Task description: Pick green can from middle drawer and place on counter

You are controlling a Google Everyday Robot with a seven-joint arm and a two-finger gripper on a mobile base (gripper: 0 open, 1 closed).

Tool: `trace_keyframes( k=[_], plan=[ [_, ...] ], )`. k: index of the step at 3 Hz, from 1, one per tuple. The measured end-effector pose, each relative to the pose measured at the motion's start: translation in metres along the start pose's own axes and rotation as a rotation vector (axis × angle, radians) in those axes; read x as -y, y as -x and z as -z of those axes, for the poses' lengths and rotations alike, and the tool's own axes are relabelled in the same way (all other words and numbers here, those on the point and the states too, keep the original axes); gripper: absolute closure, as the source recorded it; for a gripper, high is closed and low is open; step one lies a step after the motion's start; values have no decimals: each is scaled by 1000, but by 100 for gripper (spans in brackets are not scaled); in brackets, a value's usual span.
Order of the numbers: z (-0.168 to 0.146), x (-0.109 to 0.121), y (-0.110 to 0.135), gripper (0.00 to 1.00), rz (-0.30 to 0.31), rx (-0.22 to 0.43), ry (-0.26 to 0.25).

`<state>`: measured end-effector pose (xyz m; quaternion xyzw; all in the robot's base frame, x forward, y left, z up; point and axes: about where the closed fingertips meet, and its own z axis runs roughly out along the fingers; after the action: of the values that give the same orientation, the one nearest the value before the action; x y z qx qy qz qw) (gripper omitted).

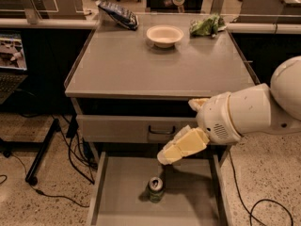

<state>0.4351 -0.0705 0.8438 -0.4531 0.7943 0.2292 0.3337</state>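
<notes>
The green can (155,189) stands upright on the floor of the open middle drawer (120,197), near its middle, silver top showing. My gripper (165,157) is at the end of the cream-coloured hand on the white arm. It hangs over the drawer, just above and slightly right of the can, in front of the closed drawer front. It holds nothing that I can see. The grey counter (141,67) lies above, behind the arm.
On the counter's far side stand a white bowl (164,35), a blue snack bag (118,14) and a green foil bag (206,25). A closed drawer front with a black loop handle (157,132) is above the open drawer. Cables lie on the floor.
</notes>
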Motion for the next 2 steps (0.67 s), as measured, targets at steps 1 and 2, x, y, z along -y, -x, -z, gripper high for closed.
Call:
trace_keyframes(
  k=[1,2],
  plan=[
    [0,-2,0,0,5,3,-1],
    [-4,-13,-13,0,28,68,24]
  ],
)
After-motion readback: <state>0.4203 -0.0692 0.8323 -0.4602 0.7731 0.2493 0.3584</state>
